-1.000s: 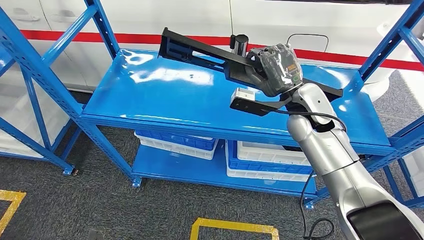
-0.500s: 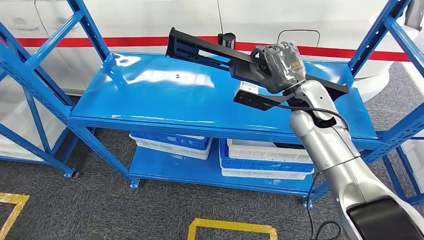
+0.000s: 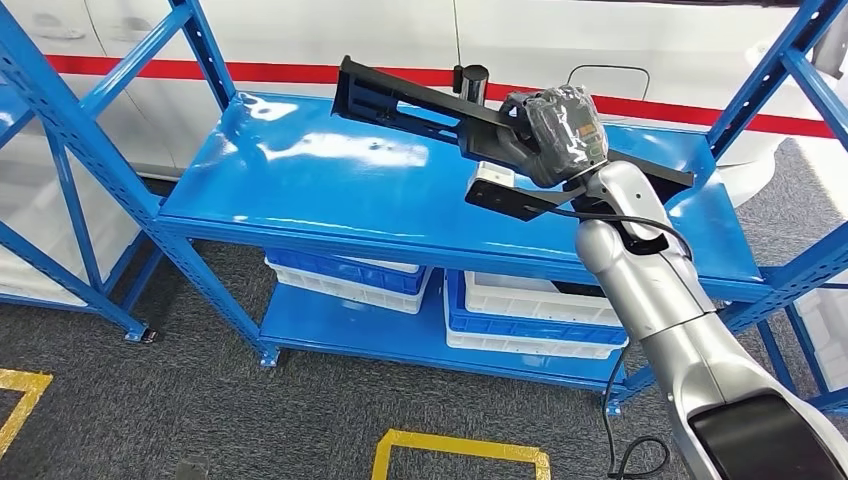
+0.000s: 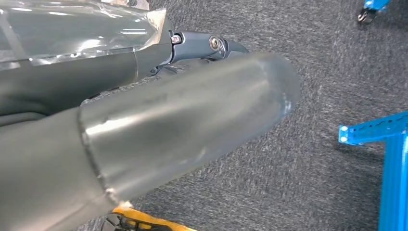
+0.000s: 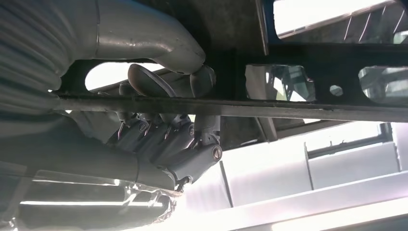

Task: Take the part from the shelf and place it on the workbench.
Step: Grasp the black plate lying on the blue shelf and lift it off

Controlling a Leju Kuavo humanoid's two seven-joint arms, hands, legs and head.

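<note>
Your right robot hand (image 3: pixel 556 125) is clamped off-centre on the long black part (image 3: pixel 430 100) above the shelf (image 3: pixel 300 190). Turn carefully: the far end could clip the blue upright (image 3: pixel 205 50) or twist loose. Left robot hand (image 4: pixel 144 120): open and empty.

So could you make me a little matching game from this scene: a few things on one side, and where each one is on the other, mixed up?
Things:
1. black part
2. right hand
3. white and blue bins
4. yellow floor marking

Places:
A. on the lower shelf level
B. on the grey carpet in front of the shelf
C. held above the blue top shelf
D. wrapped around the black part

Pairs: 1-C, 2-D, 3-A, 4-B
</note>
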